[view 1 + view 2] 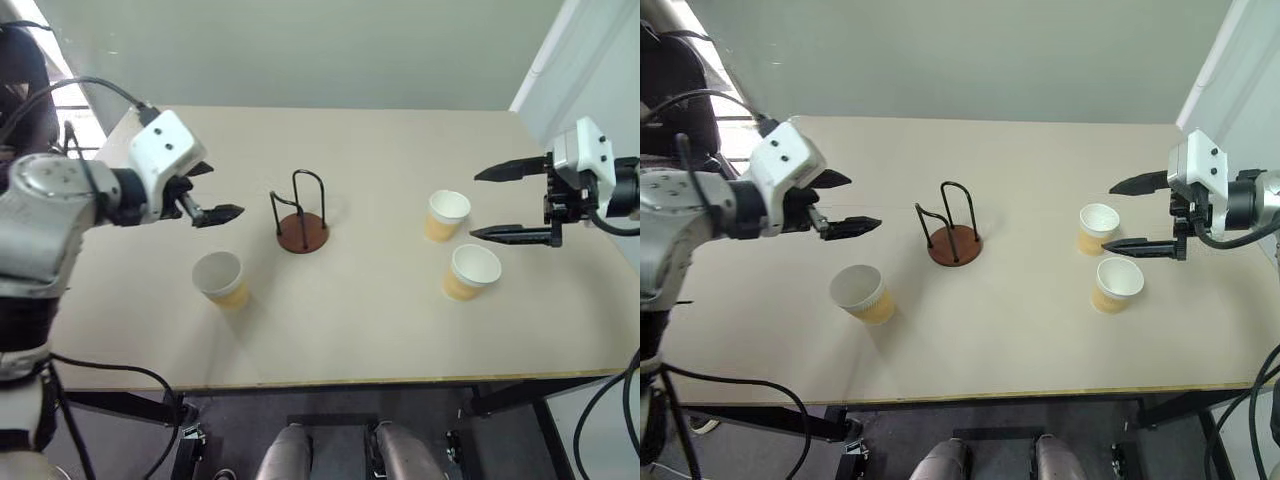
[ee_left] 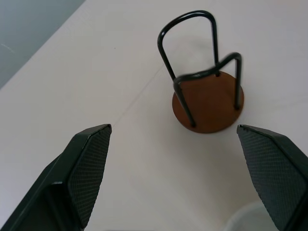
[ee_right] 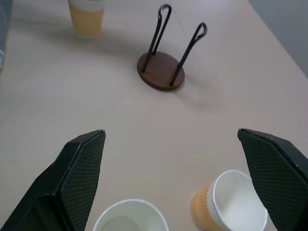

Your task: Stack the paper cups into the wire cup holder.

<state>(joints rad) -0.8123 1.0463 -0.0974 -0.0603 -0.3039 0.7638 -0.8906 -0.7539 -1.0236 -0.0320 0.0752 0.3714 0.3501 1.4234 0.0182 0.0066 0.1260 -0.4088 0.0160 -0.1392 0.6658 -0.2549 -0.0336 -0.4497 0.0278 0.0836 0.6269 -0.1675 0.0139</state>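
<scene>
- The wire cup holder (image 1: pixel 302 222) sits upright near the middle of the head view, on the beige counter (image 1: pixel 350 330). Reddish-brown disc base, two black wire loops, and there's no cup in it.
- One paper cup (image 1: pixel 220 279) stands lower left of the holder, well apart from it, mouth up.
- The other two paper cups are over on the right side of the frame: one (image 1: pixel 446 215) further up, one (image 1: pixel 472 272) just below and slightly right of it. They're close together but not touching.
- Left pincer (image 1: pixel 204 192) hovers above the counter at the left of the frame, jaws spread wide and holding nothing. It's aimed toward the holder, which shows between its fingers in the left wrist view.
- Right pincer (image 1: pixel 512 203) hangs at the right edge, also spread wide and empty, just right of the two cups there. Both of those cups show at the foot of its wrist view, between its fingers (image 3: pixel 77 178).
</scene>
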